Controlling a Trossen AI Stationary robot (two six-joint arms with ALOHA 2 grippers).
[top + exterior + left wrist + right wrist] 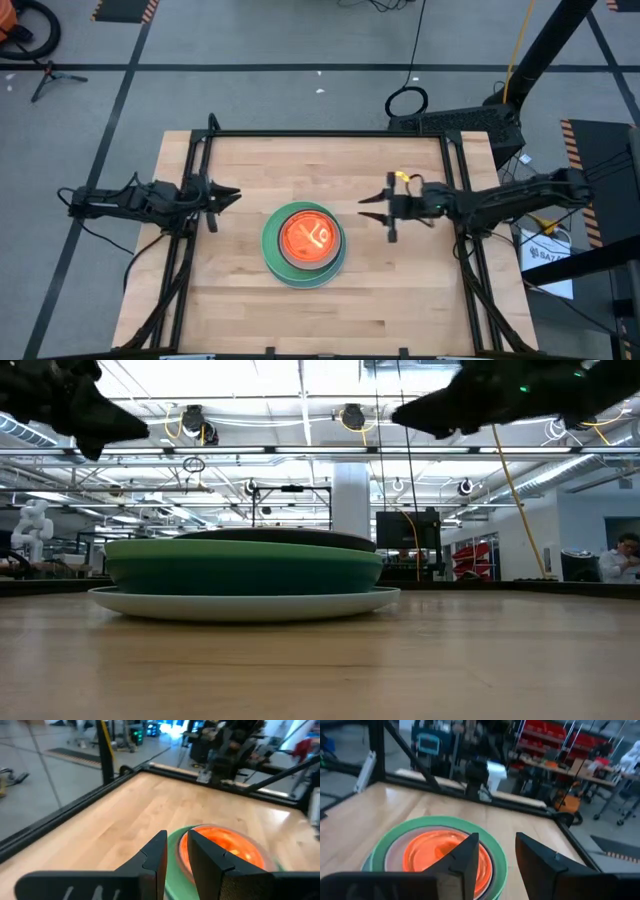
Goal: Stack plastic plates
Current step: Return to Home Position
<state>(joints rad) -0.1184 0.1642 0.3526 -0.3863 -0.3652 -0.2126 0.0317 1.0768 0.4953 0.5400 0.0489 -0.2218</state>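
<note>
Two arms reach level over the tabletop point(250, 300), flanking the stacked plastic plates point(304, 243). Left hand point(232, 195) fingers narrowly apart; right hand point(367, 200) fingers wider.

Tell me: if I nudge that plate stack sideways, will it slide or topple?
Likely slides rather than topples: the stack sits low and wide on a broad bottom plate. The orange plates on top look thin and light, so they may shift.
</note>
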